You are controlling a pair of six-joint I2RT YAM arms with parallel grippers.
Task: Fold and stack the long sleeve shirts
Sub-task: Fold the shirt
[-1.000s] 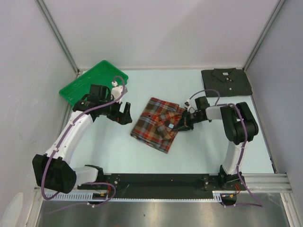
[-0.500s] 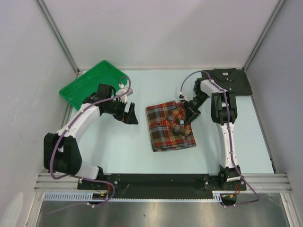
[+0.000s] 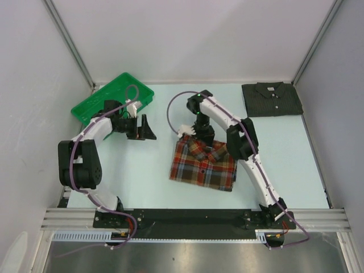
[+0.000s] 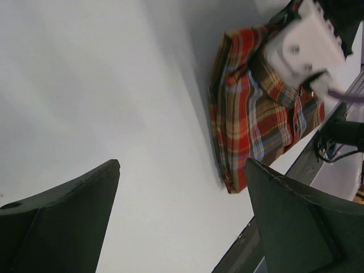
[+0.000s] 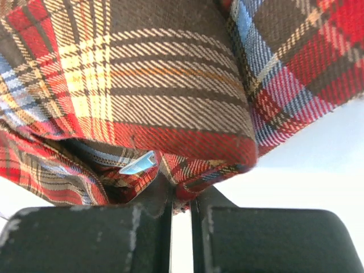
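The folded red, brown and navy plaid shirt (image 3: pixel 205 164) lies mid-table; it also shows in the left wrist view (image 4: pixel 259 108) and fills the right wrist view (image 5: pixel 170 91). My right gripper (image 3: pixel 200 134) is at its far collar edge, shut on a fold of the plaid cloth (image 5: pixel 196 179). The folded dark charcoal shirt (image 3: pixel 272 98) lies at the far right corner. My left gripper (image 3: pixel 147 128) is open and empty, left of the plaid shirt, over bare table (image 4: pixel 114 114).
A green plastic tray (image 3: pixel 111 99) stands at the far left, just behind my left arm. Grey walls close in the table on the left, back and right. A black rail (image 3: pixel 193 217) runs along the near edge.
My right gripper has swung from the plaid shirt's right side to its far edge, and the shirt has turned and shifted. My left gripper has come down closer to the table.
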